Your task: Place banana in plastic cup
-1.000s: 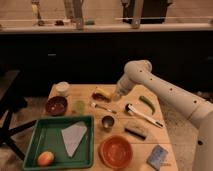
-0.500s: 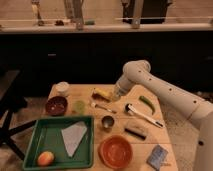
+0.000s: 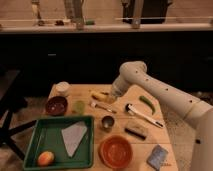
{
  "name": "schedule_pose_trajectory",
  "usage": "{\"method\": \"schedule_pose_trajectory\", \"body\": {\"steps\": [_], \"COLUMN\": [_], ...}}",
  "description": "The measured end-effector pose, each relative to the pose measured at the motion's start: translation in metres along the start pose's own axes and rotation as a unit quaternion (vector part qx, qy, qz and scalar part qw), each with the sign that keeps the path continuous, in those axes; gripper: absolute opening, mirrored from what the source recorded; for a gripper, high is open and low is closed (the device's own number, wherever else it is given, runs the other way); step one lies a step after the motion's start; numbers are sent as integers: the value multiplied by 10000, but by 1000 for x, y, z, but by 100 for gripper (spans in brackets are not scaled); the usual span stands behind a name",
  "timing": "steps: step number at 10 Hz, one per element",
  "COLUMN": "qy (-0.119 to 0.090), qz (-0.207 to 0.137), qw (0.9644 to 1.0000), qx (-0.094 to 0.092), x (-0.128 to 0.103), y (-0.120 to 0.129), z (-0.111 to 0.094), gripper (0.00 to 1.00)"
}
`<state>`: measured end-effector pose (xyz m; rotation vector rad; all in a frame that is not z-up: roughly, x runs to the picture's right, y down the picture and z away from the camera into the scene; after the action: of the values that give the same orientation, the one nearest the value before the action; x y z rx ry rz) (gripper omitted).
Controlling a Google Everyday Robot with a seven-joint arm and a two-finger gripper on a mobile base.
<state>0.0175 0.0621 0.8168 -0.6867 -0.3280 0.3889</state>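
Vs a sec ago the arm has eased slightly left at about the same height, and the claw [image 3: 114, 93], pressed together, touches the banana near its right end. Banana has moved slightly left with the claw, over the desk [image 3: 156, 131]; can't tell if the grasp is done already or if the claw must open first. Plastic cup [image 3: 79, 106] near the banana, front-left, looks empty. Orange bowl [image 3: 116, 150] empty; metal cup [image 3: 107, 122], dark red bowl [image 3: 56, 105], white container [image 3: 62, 88]: contents unclear. Green tray [image 3: 47, 134] holds a grey cloth [image 3: 74, 136] and an orange fruit [image 3: 46, 158].
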Motion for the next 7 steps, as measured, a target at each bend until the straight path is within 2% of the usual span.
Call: {"method": "schedule_pose_trajectory", "body": {"steps": [3, 7], "qy": [47, 120], "qz": [-535, -824], "qw": [9982, 9955], "qx": [-281, -462], "x": [-47, -64], "y": [23, 31], "z": [26, 40], "gripper": [0, 0]}}
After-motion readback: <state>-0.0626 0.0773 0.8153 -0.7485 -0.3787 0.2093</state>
